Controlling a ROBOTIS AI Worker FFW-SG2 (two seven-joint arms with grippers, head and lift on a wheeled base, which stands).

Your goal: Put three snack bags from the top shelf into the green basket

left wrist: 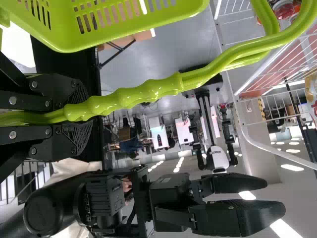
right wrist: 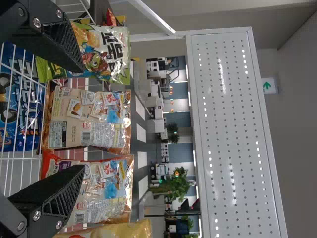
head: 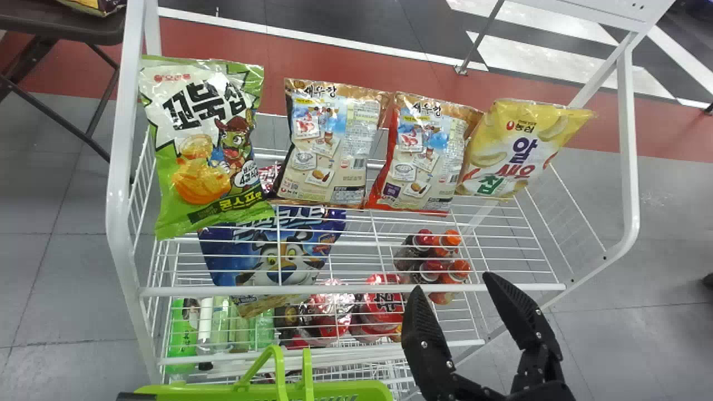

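Left hand [head: 137,396] clamps basket handle [left wrist: 153,90]; right hand [head: 458,303] gapes (quite wide).

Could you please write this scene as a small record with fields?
Top shelf: green bag, two beige bags, yellow bag, in a row
Below it: blue bag, bottles
Basket: green, held in front of the rack
Left hand: closed on the basket's handle
Right hand: open, empty, near the top shelf's front edge

Korean lettering [head: 203,106] on snack bags [head: 328,145]; green arrow [right wrist: 267,85], seemingly on a sign [right wrist: 274,86].
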